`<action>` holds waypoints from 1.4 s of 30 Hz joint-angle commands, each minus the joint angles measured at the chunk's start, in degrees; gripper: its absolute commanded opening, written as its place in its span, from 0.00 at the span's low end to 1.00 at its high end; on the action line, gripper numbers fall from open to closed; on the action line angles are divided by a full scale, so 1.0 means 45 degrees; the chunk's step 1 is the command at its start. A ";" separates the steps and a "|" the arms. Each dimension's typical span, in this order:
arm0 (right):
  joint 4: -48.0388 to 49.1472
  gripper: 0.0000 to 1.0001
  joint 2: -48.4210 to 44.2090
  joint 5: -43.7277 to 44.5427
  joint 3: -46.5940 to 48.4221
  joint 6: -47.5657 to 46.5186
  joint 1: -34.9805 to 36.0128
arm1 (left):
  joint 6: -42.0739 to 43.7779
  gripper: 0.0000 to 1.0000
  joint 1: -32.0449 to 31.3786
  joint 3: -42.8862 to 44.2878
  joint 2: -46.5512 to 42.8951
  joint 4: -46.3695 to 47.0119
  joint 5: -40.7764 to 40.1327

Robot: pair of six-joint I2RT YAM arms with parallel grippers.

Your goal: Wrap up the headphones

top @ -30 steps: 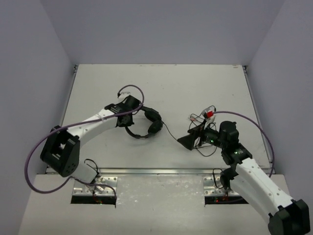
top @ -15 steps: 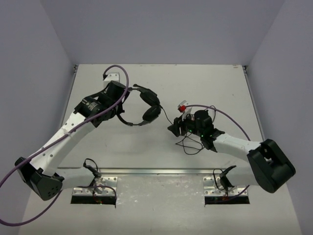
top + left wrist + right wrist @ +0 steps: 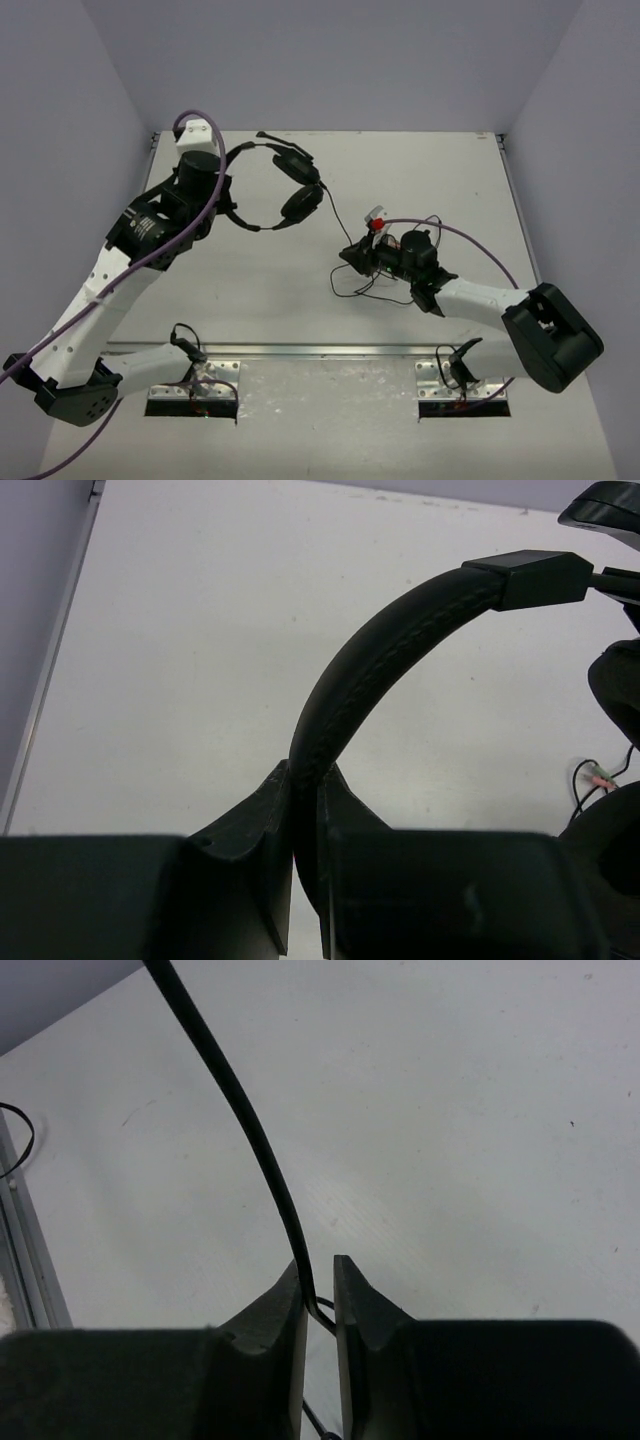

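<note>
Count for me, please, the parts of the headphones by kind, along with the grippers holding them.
headband: 1
earcups: 2
cable: 1
grippers: 2, the left gripper and the right gripper
Total: 6

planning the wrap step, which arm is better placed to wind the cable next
Likely right: the right gripper is shut on the cable and can lead it around. The left gripper clamps the headband as anchor.
</note>
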 commanded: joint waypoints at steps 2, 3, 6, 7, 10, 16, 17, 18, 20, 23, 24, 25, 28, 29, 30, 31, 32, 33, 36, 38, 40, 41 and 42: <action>0.0848 0.14 -0.0255 -0.0351 -0.0124 0.0044 0.0027 | 0.0490 0.00 -0.0050 0.1189 -0.0295 0.1653 -0.0623; 0.0868 0.09 -0.0313 -0.0410 -0.0085 0.0025 0.0046 | 0.0569 0.00 -0.0070 0.1190 -0.0295 0.1732 -0.0662; 0.0498 0.03 -0.0818 -0.0293 0.0053 -0.0033 0.0046 | 0.0784 0.00 -0.0050 0.1053 -0.0315 0.2063 -0.1168; 0.0420 0.02 -0.1053 -0.0196 0.0033 -0.0053 0.0046 | 0.0958 0.00 -0.0070 0.0995 -0.0295 0.2238 -0.1461; -0.0982 0.01 -0.2672 0.0972 0.0169 -0.0461 0.0027 | 0.2300 0.00 -0.0050 -0.0135 -0.0490 0.3697 -0.2885; -0.3660 0.01 -0.6420 0.4120 0.0754 -0.2703 0.0046 | 0.4296 0.01 -0.0109 -0.2244 -0.0062 0.4857 -0.0552; -0.4262 0.01 -0.6678 0.4121 0.1181 -0.2999 0.0046 | 0.4416 0.00 -0.0205 -0.2403 0.0094 0.4857 0.0730; -0.4558 0.01 -0.6893 0.4024 0.1417 -0.3640 0.0046 | 0.4436 0.00 -0.0612 -0.2540 0.0386 0.4896 0.1285; -0.5477 0.01 -0.7169 0.3284 0.2082 -0.4172 0.0046 | 0.5410 0.00 -0.1141 -0.2794 0.0719 0.4780 0.2790; -0.6706 0.01 -0.7111 0.2152 0.2841 -0.5109 0.0046 | 0.6328 0.00 -0.2333 -0.3437 0.0819 0.5148 0.4546; -0.7019 0.01 -0.7033 0.1800 0.3039 -0.5402 0.0027 | 0.6776 0.00 -0.2761 -0.3671 0.0722 0.5537 0.5248; -0.7564 0.01 -0.6955 0.1236 0.3234 -0.5521 0.0046 | 0.7012 0.00 -0.2958 -0.3886 0.0624 0.5696 0.6918; -0.8057 0.01 -0.6740 0.0412 0.3626 -0.5912 0.0046 | 0.7540 0.01 -0.3700 -0.4259 0.0739 0.5503 0.7969; -0.8154 0.01 -0.6739 0.0236 0.3627 -0.5932 0.0027 | 0.7677 0.01 -0.4012 -0.4318 0.1011 0.5386 0.7893; -0.8155 0.01 -0.6759 0.0176 0.3588 -0.6067 0.0046 | 0.7775 0.00 -0.4460 -0.4357 0.1130 0.5191 0.7911; -0.8155 0.01 -0.6778 0.0215 0.3568 -0.6088 0.0046 | 0.7892 0.00 -0.4600 -0.4338 0.1285 0.5112 0.8279; -0.8194 0.01 -0.6740 0.0273 0.3491 -0.6146 0.0046 | 0.7894 0.00 -0.4717 -0.4299 0.1558 0.5015 0.8611; -0.8194 0.01 -0.6720 0.0312 0.3490 -0.6147 0.0027 | 0.7894 0.00 -0.4757 -0.4299 0.1638 0.5033 0.8614; -0.8175 0.01 -0.6622 0.0663 0.3315 -0.6205 0.0046 | 0.8010 0.00 -0.4894 -0.4299 0.1580 0.5092 0.8712; -0.8058 0.01 -0.6603 0.0625 0.3140 -0.6128 0.0046 | 0.8030 0.01 -0.4913 -0.4260 0.1367 0.5092 0.8848; -0.7980 0.01 -0.6506 0.0294 0.3061 -0.6050 0.0027 | 0.8050 0.00 -0.4933 -0.4221 0.1190 0.5150 0.8733; -0.8057 0.01 -0.6466 0.0061 0.3080 -0.6049 0.0046 | 0.8069 0.00 -0.4933 -0.4240 0.0977 0.5170 0.8693; -0.8154 0.02 -0.6408 -0.0231 0.3138 -0.6030 0.0046 | 0.8089 0.00 -0.4933 -0.4221 0.0878 0.5208 0.8712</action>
